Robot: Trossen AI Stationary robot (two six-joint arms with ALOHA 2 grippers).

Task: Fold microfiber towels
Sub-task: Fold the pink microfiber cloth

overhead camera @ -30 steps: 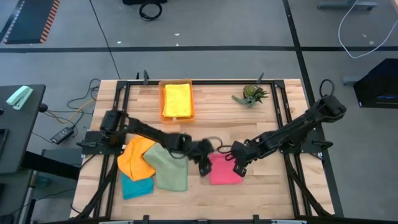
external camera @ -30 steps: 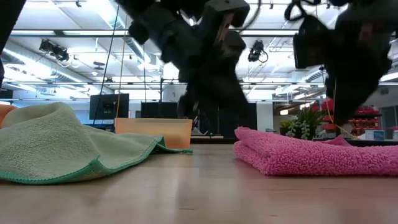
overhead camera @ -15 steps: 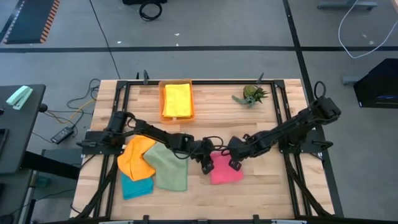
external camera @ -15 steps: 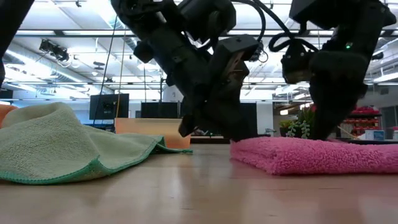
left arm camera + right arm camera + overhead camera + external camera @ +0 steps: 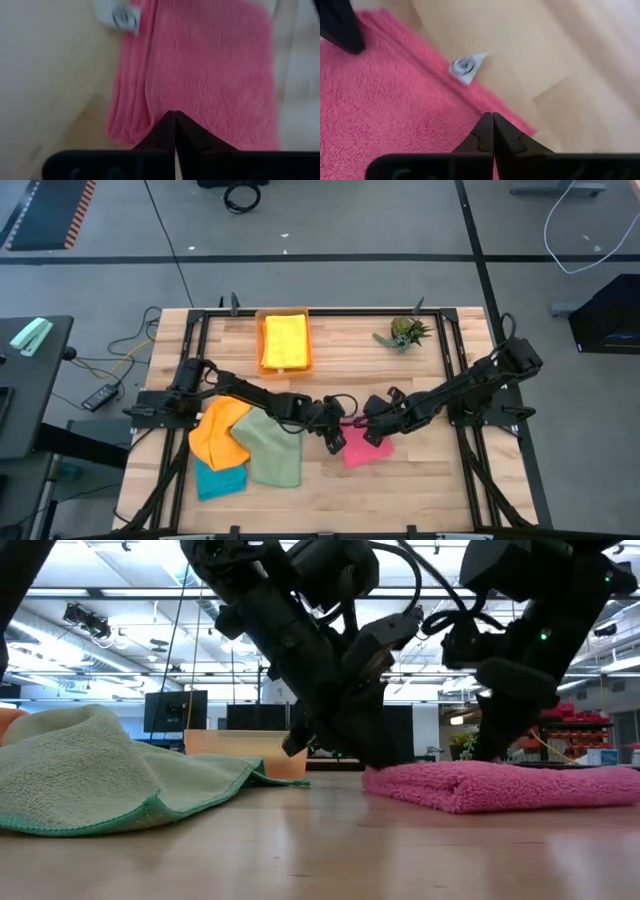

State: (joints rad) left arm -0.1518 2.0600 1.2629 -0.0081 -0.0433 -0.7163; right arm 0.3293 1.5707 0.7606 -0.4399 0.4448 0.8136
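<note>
Towel work is in the middle of the wooden table [image 5: 420,480]: the pink, fluffy microfiber towel [image 5: 362,448] lies folded there, nearer to the front edge than to the back edge. Both grippers are down on it. The left gripper [image 5: 334,438] presses at the towel's left side and the right gripper [image 5: 374,430] at its back right part, very close to each other. In both wrist views the dark fingers meet in one thin line with no gap, so the jaws are together, and I think they do not hold any cloth between them; they seem to push on the top of the fold to flatten it, though the low view is too crowded to be sure.

The white care label [image 5: 465,66] sticks out at one edge of the pink towel.

The other towels wait near the left front corner: the orange soft cloth [image 5: 218,432] lies partly under the sage green cloth [image 5: 272,450], and the teal cloth [image 5: 220,478] is under both, all still loose. The yellow folded towel [image 5: 285,340] rests already in the rigid orange rectangular tray [image 5: 262,362] at the back edge, probably the place for finished ones.
</note>
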